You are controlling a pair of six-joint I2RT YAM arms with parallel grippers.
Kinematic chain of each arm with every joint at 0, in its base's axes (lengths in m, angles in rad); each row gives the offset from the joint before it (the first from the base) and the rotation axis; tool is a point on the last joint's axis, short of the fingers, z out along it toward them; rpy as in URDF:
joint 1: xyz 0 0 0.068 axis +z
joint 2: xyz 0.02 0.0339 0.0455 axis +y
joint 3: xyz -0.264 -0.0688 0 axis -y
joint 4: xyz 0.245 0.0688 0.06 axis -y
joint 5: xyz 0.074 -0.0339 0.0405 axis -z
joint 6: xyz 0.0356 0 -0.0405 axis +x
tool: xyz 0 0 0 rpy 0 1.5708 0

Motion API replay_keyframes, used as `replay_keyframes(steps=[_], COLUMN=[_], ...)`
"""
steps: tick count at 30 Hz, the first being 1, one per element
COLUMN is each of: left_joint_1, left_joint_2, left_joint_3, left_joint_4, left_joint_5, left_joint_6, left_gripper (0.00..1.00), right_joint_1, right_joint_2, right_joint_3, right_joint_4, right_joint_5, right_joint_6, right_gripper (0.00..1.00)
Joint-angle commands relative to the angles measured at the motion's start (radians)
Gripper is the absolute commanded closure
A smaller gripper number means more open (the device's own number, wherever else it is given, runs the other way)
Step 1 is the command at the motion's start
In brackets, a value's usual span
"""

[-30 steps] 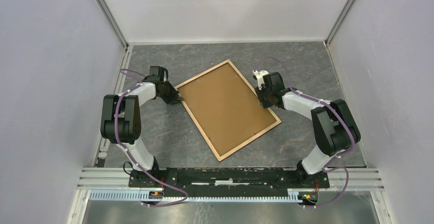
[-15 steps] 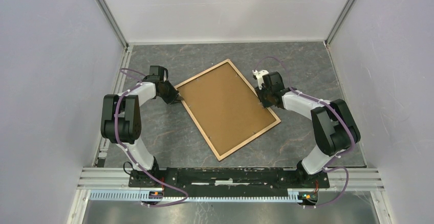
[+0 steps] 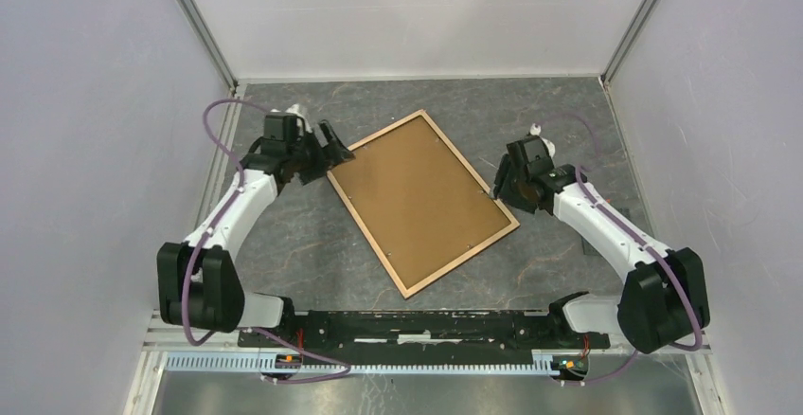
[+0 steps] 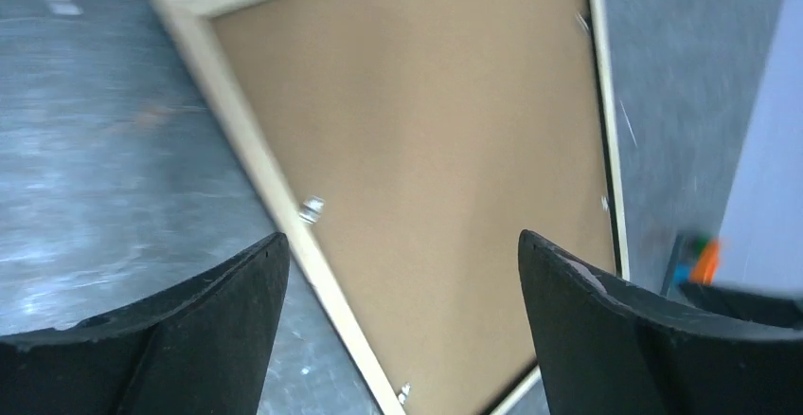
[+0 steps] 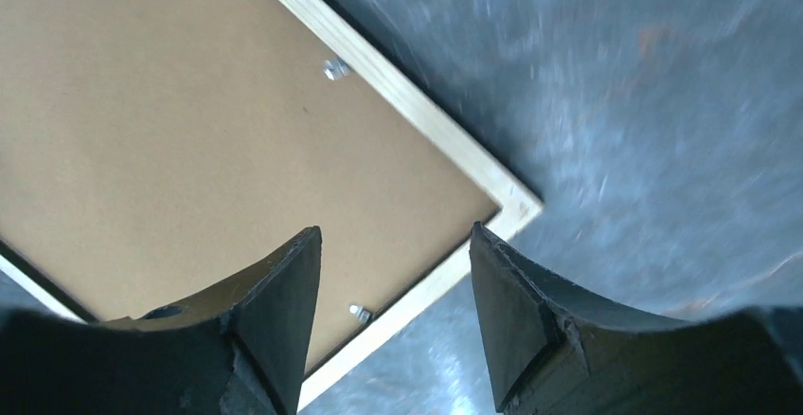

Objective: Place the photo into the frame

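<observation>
The frame [image 3: 367, 232] lies flat and askew on the grey table, light wood rails up, with a plain brown backing board [image 3: 421, 197] filling it. The photo is hidden. My left gripper [image 3: 331, 142] hovers just off the frame's left corner, open and empty. In the left wrist view the left gripper [image 4: 401, 237] looks down over the frame rail [image 4: 256, 140] and backing board [image 4: 426, 150]. My right gripper [image 3: 502, 183] hangs by the frame's right edge, open and empty. In the right wrist view the right gripper [image 5: 394, 229] is above the rail [image 5: 426, 112] near a corner.
Small metal tabs [image 4: 311, 209] [image 5: 333, 68] sit along the inner edge of the rails. White walls close in the table on three sides. A metal rail [image 3: 426, 325] with the arm bases runs along the near edge.
Both grippers have opened and drawn back from the frame's edges: the left up, the right up a little less. The frame has stayed put.
</observation>
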Motion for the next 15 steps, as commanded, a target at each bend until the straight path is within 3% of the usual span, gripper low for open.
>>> replay_keyframes(steps=[1, 10, 15], left_joint_1=[-0.209, -0.71, -0.882], left_joint_2=[-0.079, -0.151, -0.088], left_joint_3=[-0.017, -0.08, -0.075], left_joint_4=[-0.015, 0.019, 0.032], left_joint_5=[0.031, -0.112, -0.199], left_joint_6=[0.178, 0.24, 0.265], left_gripper=[0.06, 0.0, 0.02], right_joint_1=[0.005, 0.007, 0.007], right_joint_2=[-0.018, 0.037, 0.059], right_joint_3=[-0.092, -0.204, -0.256], right_joint_4=[-0.099, -0.087, -0.038], right_joint_5=[-0.076, -0.099, -0.101], right_joint_6=[0.385, 0.478, 0.498], right_gripper=[0.36, 0.48, 0.77])
